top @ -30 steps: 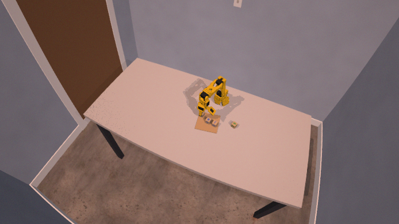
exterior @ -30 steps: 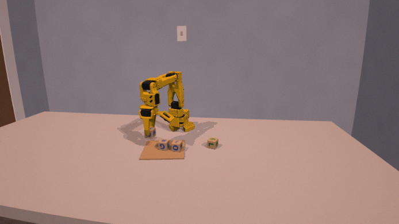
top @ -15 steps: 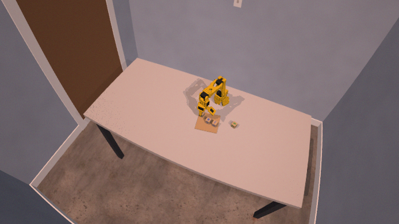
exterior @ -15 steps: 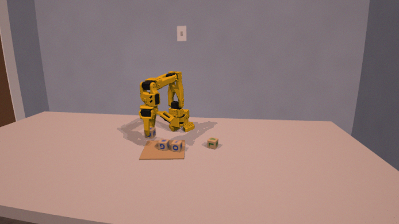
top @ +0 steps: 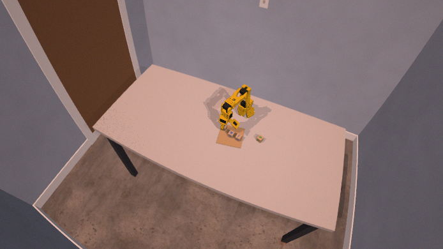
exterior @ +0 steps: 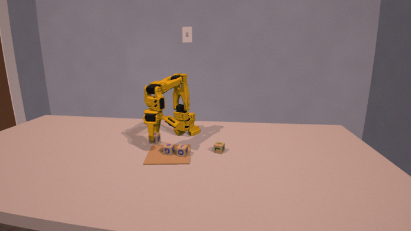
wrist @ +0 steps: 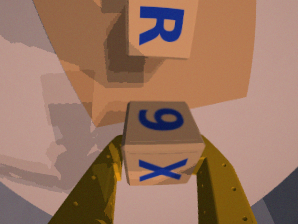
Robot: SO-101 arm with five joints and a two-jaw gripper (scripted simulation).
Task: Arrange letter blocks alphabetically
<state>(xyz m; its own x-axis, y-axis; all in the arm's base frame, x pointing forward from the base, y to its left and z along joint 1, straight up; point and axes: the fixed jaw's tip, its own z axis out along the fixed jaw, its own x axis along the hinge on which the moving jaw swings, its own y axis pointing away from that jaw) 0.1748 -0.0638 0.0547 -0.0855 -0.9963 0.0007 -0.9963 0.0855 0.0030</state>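
Observation:
My gripper is shut on a wooden block, held raised by the mat's robot-side edge at its left corner in the exterior view. In the wrist view its upward face shows a blue X and its side a 9. The R block lies on the mat. Beside it on the mat is another blue-lettered block, with O on its side; its top letter is too small to read.
The fourth block, with green characters, lies on the table, off the mat and to its right in the top and exterior views. The arm's base stands behind the mat.

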